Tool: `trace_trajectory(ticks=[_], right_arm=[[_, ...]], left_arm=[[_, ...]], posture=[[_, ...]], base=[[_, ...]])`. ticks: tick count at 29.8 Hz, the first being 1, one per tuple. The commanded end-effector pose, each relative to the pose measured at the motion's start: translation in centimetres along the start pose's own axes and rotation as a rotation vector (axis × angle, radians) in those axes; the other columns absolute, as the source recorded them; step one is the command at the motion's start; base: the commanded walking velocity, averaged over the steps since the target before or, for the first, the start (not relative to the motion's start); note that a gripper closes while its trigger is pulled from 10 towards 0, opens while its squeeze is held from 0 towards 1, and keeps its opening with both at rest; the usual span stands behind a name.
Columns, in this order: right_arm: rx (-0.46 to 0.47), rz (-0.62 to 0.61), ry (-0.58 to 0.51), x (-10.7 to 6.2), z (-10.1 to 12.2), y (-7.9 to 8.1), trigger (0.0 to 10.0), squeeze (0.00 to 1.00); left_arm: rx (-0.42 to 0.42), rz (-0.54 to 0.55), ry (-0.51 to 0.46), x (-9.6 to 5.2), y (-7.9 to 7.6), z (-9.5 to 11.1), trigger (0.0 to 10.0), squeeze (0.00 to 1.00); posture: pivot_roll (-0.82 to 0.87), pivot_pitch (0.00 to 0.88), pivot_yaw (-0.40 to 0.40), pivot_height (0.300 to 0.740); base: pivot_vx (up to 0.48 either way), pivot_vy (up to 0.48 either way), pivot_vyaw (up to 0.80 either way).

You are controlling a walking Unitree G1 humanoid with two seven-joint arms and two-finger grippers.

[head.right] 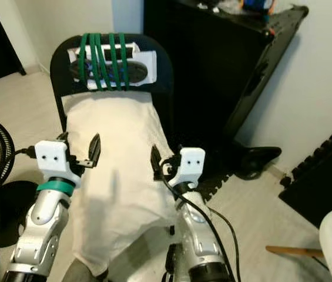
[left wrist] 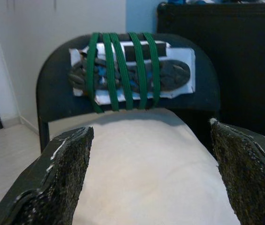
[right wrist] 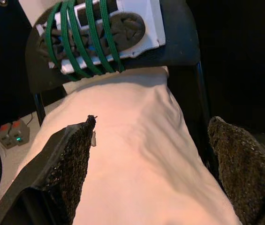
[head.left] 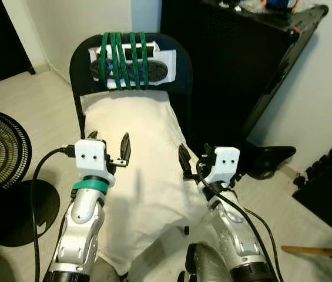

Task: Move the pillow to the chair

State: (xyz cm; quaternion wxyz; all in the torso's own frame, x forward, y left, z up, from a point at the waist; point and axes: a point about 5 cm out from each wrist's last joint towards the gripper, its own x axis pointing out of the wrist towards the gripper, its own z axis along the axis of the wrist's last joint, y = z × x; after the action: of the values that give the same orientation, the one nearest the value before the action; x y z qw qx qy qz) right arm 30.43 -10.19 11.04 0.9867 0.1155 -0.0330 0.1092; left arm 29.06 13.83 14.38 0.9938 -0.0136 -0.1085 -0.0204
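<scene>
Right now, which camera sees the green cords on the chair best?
The left wrist view: the green cords sit close and head-on, wrapping the chair back. The right wrist view shows them cut off by the frame edge. Both eye views show them small, just above the pillow.

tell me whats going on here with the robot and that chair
The robot stands facing a black chair with a white pillow lying on the seat, its far end against the backrest and its near end hanging over the front edge. The left gripper and right gripper are both open, held on either side of the pillow without gripping it. Green cords strap a small bundle to the backrest. A black fan stands on the floor to the robot's left.
</scene>
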Motion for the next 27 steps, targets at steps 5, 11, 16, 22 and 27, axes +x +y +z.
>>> trace_trajectory(ticks=[5,11,16,22,27], right_arm=[[0.012,-0.009,0.012,-0.11,-0.02,0.06,10.0,0.00],[0.004,-0.012,0.016,-0.18,-0.04,0.06,10.0,0.00],[0.002,-0.016,0.023,-0.35,-0.16,-0.03,10.0,0.00],[0.002,-0.024,0.040,-0.45,-0.35,-0.13,10.0,0.00],[-0.005,-0.044,0.057,-0.39,-0.62,-0.12,10.0,0.00]], left_arm=[[-0.006,-0.006,0.027,-0.23,-0.15,0.02,10.0,0.00],[-0.010,-0.008,0.035,-0.30,-0.21,-0.07,10.0,0.00],[-0.015,-0.007,0.045,-0.48,-0.25,-0.22,10.0,0.00],[-0.018,-0.006,0.052,-0.62,-0.33,-0.28,10.0,0.00],[-0.015,-0.005,0.056,-0.62,-0.25,-0.26,10.0,0.00]], posture=[[0.05,0.014,0.020,0.716],[0.05,0.017,0.022,0.735],[0.04,0.021,0.025,0.740],[0.04,0.021,0.025,0.740],[0.05,0.025,0.026,0.740]], base=[[0.000,0.000,0.00],[0.000,0.000,0.00],[0.000,0.000,0.00],[0.000,0.000,0.00],[0.000,0.000,0.00]])
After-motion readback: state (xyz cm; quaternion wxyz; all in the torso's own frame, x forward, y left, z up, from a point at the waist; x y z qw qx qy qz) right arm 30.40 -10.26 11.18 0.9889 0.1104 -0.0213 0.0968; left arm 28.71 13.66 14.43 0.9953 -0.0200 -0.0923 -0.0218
